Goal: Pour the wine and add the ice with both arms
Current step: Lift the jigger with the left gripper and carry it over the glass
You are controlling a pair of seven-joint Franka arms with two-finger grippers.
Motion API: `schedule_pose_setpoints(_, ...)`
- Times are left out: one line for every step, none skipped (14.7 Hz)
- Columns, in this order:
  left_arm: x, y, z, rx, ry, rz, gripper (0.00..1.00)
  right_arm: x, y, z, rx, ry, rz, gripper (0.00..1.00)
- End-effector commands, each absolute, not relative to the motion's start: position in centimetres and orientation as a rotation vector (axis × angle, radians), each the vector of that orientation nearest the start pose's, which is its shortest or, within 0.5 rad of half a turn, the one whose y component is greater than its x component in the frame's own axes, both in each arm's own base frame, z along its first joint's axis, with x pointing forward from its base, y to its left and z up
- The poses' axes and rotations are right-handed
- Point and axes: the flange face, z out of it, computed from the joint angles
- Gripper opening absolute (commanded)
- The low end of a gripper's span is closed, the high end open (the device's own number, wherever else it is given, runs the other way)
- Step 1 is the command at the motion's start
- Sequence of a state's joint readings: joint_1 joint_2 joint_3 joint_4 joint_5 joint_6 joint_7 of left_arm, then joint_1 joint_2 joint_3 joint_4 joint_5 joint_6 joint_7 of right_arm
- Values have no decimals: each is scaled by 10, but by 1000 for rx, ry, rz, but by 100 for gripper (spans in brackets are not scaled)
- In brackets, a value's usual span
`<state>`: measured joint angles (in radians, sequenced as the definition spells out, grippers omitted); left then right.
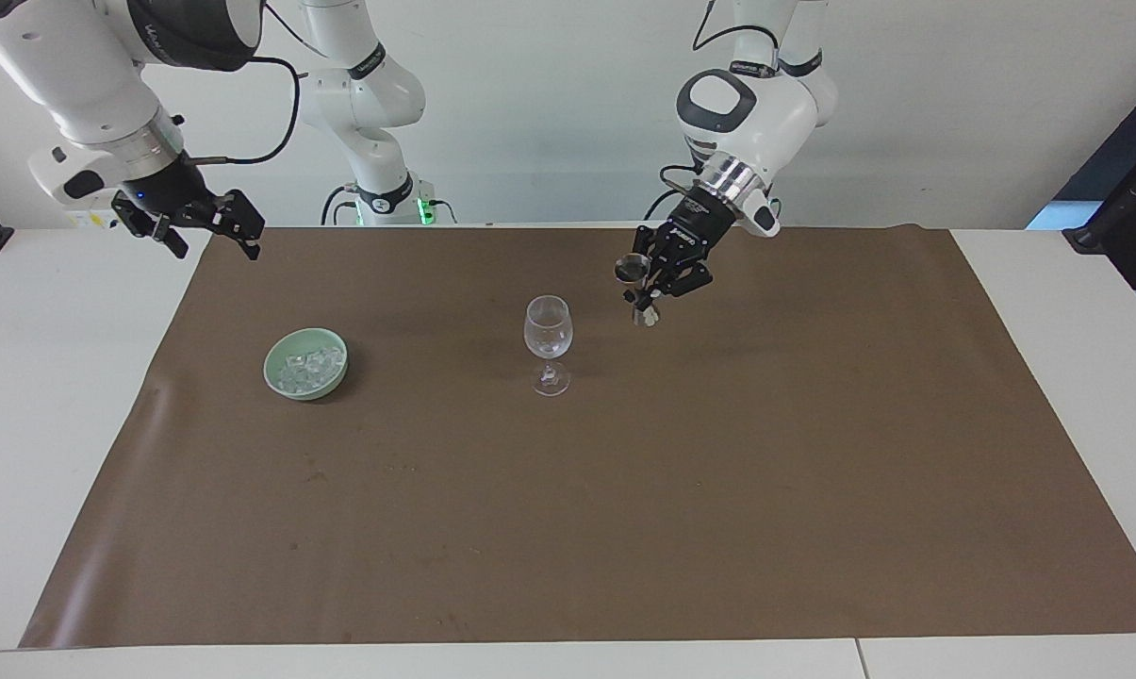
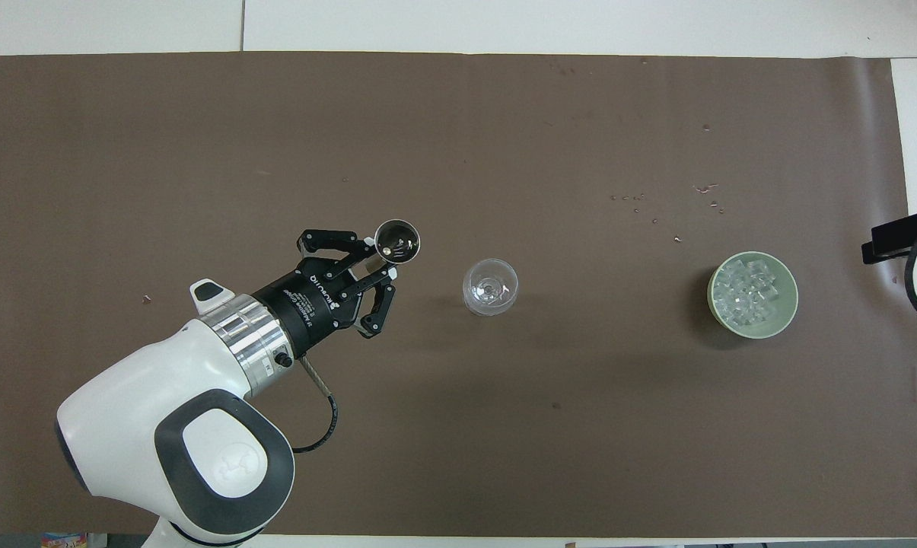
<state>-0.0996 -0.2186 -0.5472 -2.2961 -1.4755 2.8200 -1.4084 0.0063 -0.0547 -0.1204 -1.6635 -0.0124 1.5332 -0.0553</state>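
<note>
A clear stemmed glass (image 1: 549,332) (image 2: 490,287) stands upright at the middle of the brown mat. My left gripper (image 1: 645,289) (image 2: 382,259) is shut on a small metal measuring cup (image 1: 633,270) (image 2: 396,241). It holds the cup upright in the air over the mat, just beside the glass toward the left arm's end. A pale green bowl (image 1: 275,366) (image 2: 790,307) of ice (image 1: 309,363) (image 2: 747,288) sits toward the right arm's end. My right gripper (image 1: 214,238) (image 2: 894,239) is open, empty and waits over the mat's edge at that end.
The brown mat (image 1: 624,490) (image 2: 351,122) covers most of the white table (image 1: 49,396). Small droplets (image 2: 639,201) lie on the mat farther from the robots than the bowl. My two arms' bases (image 1: 384,193) stand at the robots' edge.
</note>
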Motion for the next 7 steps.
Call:
schedule_pose_setpoints(435,-287,481,1230,1803,-392,0,525,-64,608,-3121,117,112,100)
schedule_pose_setpoints(441,-292,479,1261,1794,-388,0,525,-64,608,-3121,117,112,100)
schedule_pose_setpoints(445,-301,475,1299,1784,-385,0,525,-64,608,-3121,117,112,100)
schedule_pose_setpoints(449,-305,472,1309,1780,-365,0,525,-64,608,-3121,117,112,100)
schedule_pose_setpoints(447,-312,468,1320,1777,-342,0,525,-64,608,-3121,117,112,100)
schedule_pose_setpoints(441,-324,464,1353,1760,-323,0,525,-64,608,-3121,117,112,100)
schedule_pose_setpoints(443,-327,458,1380,1756,-307,0,525,-64,607,-3121,117,114,100)
